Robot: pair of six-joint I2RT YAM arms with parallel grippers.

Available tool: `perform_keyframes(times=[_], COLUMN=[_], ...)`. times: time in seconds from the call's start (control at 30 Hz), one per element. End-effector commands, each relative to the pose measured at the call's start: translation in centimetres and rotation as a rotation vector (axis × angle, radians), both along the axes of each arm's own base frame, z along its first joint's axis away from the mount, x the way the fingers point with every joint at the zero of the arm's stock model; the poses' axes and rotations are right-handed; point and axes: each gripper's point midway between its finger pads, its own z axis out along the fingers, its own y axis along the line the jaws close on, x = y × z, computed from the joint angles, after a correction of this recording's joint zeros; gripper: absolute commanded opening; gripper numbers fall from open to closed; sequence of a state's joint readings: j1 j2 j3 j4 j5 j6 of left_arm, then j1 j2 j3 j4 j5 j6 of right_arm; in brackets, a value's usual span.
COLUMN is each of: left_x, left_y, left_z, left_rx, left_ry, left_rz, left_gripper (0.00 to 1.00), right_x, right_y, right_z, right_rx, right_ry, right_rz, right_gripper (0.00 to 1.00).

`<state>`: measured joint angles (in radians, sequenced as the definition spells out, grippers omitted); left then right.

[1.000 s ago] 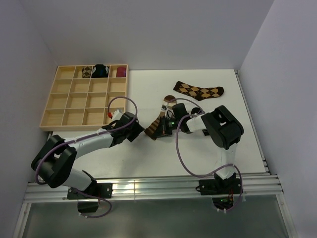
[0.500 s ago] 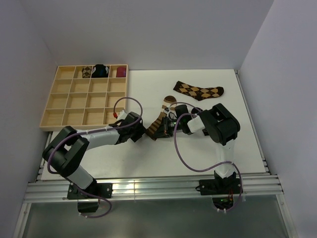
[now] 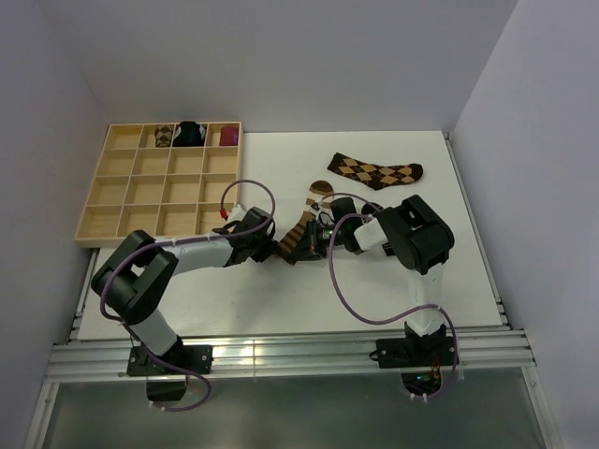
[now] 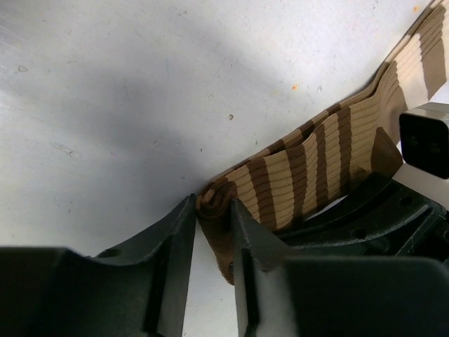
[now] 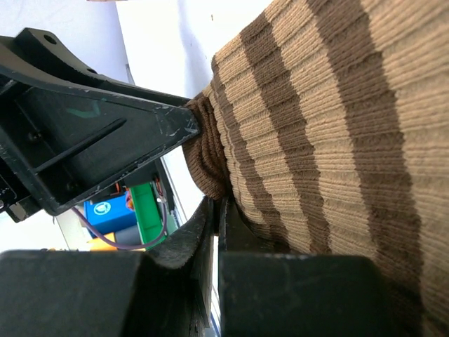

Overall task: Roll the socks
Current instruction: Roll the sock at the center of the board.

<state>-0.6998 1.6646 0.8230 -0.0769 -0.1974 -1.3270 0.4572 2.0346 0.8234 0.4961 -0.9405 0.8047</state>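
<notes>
Edges: you have bare bench (image 3: 281,299) between the tools and the near rail; the wooden tray (image 3: 140,239) sits far left and the argyle sock (image 3: 376,170) far right.
Labels: blue sticker (image 5: 111,210), too blurred to read.
Striped sock (image 3: 301,224): mid-bench, between both tools.
Left tool (image 4: 212,210): pinching the sock's bunched brown end.
Right tool (image 3: 314,238): pressed together at the sock's edge.

Top cam: fixed, high, behind arm bases, looks down over whole table (image 3: 281,290). L wrist cam: v. close, low, faces past own jaws at striped sock (image 4: 302,168). R wrist cam: closer still, opp. side. All three share sock's end.
</notes>
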Motion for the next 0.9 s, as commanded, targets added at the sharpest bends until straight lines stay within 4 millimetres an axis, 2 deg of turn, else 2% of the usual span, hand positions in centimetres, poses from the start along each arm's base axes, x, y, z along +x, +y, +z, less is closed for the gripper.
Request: perform_keyframes(times=[0.0, 0.07, 0.13, 0.17, 0.3, 0.33, 0.37, 0.43, 0.5, 0.53, 0.63, 0.67, 0.87], left_x=[-0.1, 0.0, 0.1, -0.2, -0.2, 0.1, 0.0, 0.0, 0.0, 0.0, 0.1, 0.0, -0.2], left_y=[-0.4, -0.3, -0.6, -0.5, -0.5, -0.8, -0.8, -1.0, -1.2, -1.3, -1.5, -1.6, -1.6], left_z=[-0.1, 0.0, 0.3, 0.1, 0.4, 0.9, 0.8, 1.3, 1.5, 1.5, 1.6, 1.5, 1.2], left_rx=[0.016, 0.037, 0.051, 0.074, 0.126, 0.132, 0.146, 0.169, 0.182, 0.186, 0.194, 0.200, 0.223], left_ry=[0.024, 0.028, 0.028, 0.043, 0.064, 0.057, 0.064, 0.071, 0.079, 0.081, 0.089, 0.094, 0.123], left_rz=[-0.016, -0.020, -0.030, -0.039, -0.062, -0.072, -0.080, -0.097, -0.111, -0.117, -0.130, -0.134, -0.148], left_gripper=[0.28, 0.26, 0.22, 0.21, 0.20, 0.20, 0.20, 0.20, 0.20, 0.20, 0.20, 0.20, 0.20], right_x=[-1.2, -0.8, -0.7, -0.3, 0.0, 0.0, 0.4, 0.7, 0.8, 0.5, 0.8, 0.8, 0.6], right_y=[-2.2, -2.3, -2.8, -2.8, -3.1, -2.8, -3.3, -3.2, -3.3, -2.8, -2.6, -1.9, -1.2], right_z=[-3.7, -2.8, -2.8, -2.0, -0.4, 0.9, 0.7, 2.1, 2.3, 2.9, 3.0, 3.3, 3.1], right_rx=[-0.161, -0.172, -0.221, -0.227, -0.308, -0.310, -0.364, -0.387, -0.440, -0.441, -0.480, -0.471, -0.483], right_ry=[0.057, 0.010, -0.027, -0.078, -0.207, -0.261, -0.308, -0.401, -0.490, -0.535, -0.647, -0.696, -0.820], right_rz=[-0.041, -0.045, -0.049, -0.045, -0.035, -0.028, -0.039, -0.052, -0.061, -0.051, -0.049, -0.034, -0.041], right_gripper=[0.01, 0.06, 0.11, 0.19, 0.33, 0.35, 0.37, 0.38, 0.41, 0.44, 0.52, 0.53, 0.54])
